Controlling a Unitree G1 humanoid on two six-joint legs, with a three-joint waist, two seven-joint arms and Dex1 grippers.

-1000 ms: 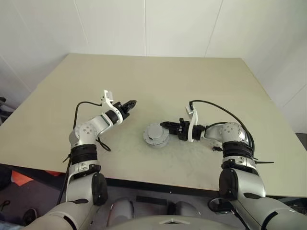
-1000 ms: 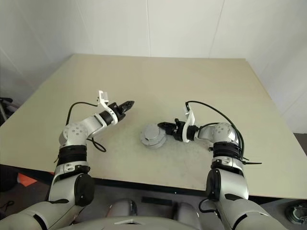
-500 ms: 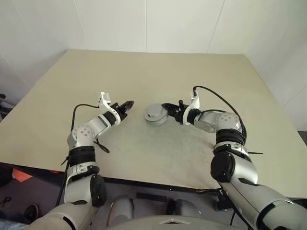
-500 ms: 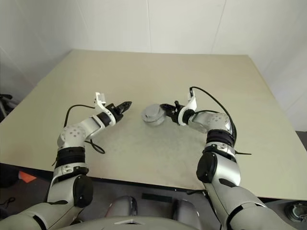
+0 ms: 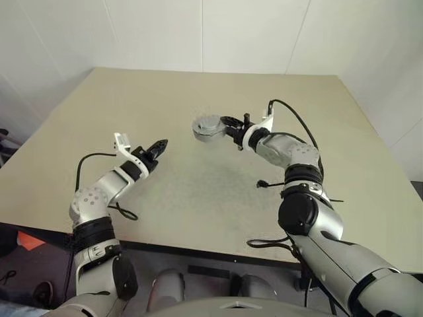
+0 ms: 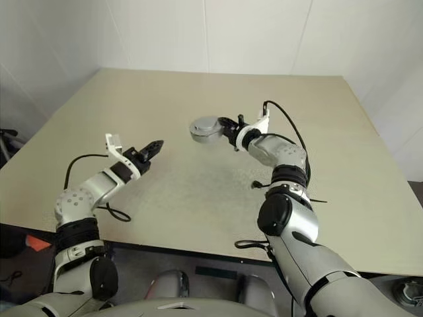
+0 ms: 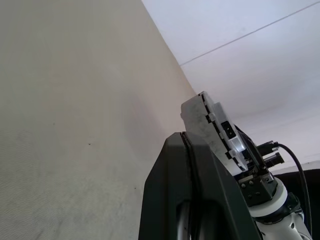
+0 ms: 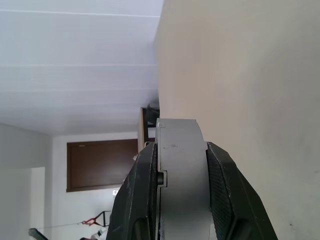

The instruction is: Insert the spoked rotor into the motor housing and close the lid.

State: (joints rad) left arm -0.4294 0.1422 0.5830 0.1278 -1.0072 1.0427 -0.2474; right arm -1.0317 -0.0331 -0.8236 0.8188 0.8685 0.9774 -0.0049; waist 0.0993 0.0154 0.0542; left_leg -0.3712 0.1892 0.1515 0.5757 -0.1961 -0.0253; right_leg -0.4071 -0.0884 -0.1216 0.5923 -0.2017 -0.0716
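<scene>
My right gripper (image 5: pixel 227 125) is shut on the motor housing (image 5: pixel 204 135), a round silver-grey can held in the air above the far middle of the table. The grey lid (image 5: pixel 208 123) covers its top, so no copper shows. The spoked rotor is hidden. In the right wrist view the housing (image 8: pixel 179 165) sits edge-on between the two black fingers (image 8: pixel 141 200). My left gripper (image 5: pixel 157 145) hovers over the table well to the left of the housing, pointing toward it, its fingers (image 7: pixel 192 200) pressed together on nothing.
The beige table (image 5: pixel 218 191) runs to a white wall at the back. Its front edge lies close under my arms. A black cable (image 5: pixel 294 122) loops off my right wrist.
My right gripper has lifted the housing off the table and carried it up and farther away. My left gripper has drawn back to the left.
</scene>
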